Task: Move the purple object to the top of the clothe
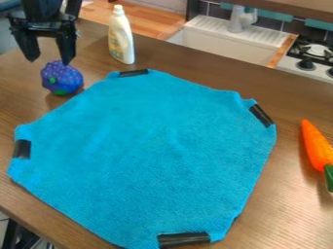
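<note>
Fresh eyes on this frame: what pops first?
The bright blue cloth, spread across the middle of the table and taped at its corners. Next, the orange carrot at the right edge, then the purple object at upper left, just under the open gripper.

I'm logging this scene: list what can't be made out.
In the camera view:
Purple object: underside, hidden by its own bulk.
Fingers: whether they touch it; the slanted angle hides depth.
Carrot: part of its green top, cut off by the right edge.
Cloth: lowest bit, cut off by the bottom edge.
Bottle: label print, too small.
</note>
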### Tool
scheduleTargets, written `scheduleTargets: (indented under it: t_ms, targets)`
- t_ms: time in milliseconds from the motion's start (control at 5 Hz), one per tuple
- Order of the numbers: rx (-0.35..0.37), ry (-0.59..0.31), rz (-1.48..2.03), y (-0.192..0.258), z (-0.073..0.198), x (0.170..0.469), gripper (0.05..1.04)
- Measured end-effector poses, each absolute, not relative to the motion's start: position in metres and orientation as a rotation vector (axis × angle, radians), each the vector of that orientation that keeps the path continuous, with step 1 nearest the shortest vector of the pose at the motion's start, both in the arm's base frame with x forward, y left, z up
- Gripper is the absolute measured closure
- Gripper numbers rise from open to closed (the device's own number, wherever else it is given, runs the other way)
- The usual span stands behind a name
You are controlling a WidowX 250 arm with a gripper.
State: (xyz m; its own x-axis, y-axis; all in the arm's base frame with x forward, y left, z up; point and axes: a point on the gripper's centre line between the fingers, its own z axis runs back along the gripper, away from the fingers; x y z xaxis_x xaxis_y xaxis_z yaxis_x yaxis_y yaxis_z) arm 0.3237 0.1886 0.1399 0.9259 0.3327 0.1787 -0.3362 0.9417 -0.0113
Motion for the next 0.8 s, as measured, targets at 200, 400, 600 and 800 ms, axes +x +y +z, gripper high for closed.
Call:
scheduleTargets:
  t_ms: [200, 400, 600, 800]
  targets:
    - [0.000, -0.163, 0.359, 0.193, 0.133, 0.327, 0.084]
    - [-0.003, -0.161, 0.375, 0.196, 0.128, 0.332, 0.084]
    - [-0.021, -0.142, 0.401, 0.198, 0.119, 0.336, 0.084]
    - [-0.033, -0.133, 0.428, 0.200, 0.114, 0.336, 0.084]
